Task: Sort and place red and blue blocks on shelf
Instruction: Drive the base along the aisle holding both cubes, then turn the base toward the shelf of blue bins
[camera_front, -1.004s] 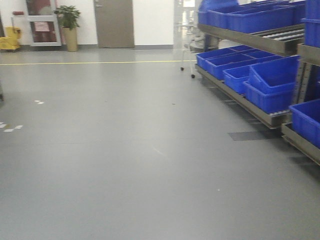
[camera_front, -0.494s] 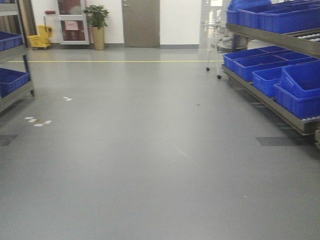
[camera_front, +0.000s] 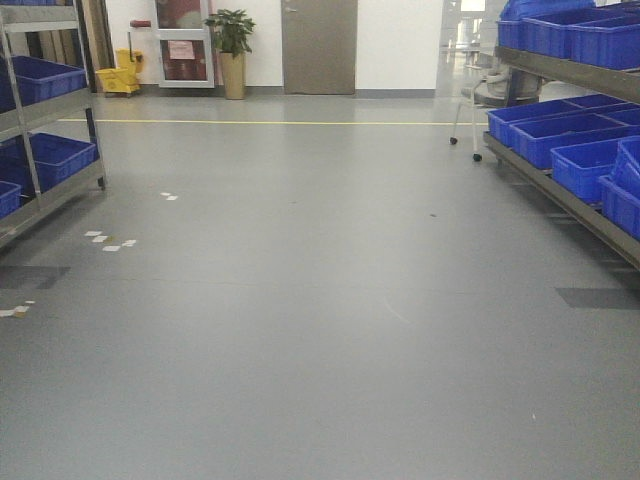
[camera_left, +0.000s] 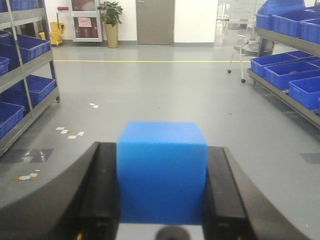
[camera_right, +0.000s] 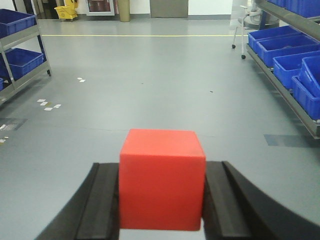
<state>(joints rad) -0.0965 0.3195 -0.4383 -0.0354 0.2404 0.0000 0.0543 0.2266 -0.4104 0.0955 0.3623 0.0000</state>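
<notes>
**Transit along the aisle, both blocks in hand.** A smooth grey floor (camera_front: 320, 300) runs between a tiered stainless-steel shelf rack (camera_front: 55, 105) at far left and a second such rack (camera_front: 570, 73) along the right. Both carry large blue plastic bins (camera_front: 585, 165). The front view shows this aisle and both racks, but no arm and no block.

Only the wrist views show the load. The left gripper (camera_left: 162, 165) has its black jaws closed flat against 2 opposite faces of a small matte bright blue cube (camera_left: 162, 172). The right gripper (camera_right: 162, 175) is clamped likewise on an equal bright red cube (camera_right: 162, 182).

Each cube sits level and well apart from either rack. Carrying 1 colour per arm probably simplifies sorting at the shelf. Neither cube is yet shelved.
</notes>
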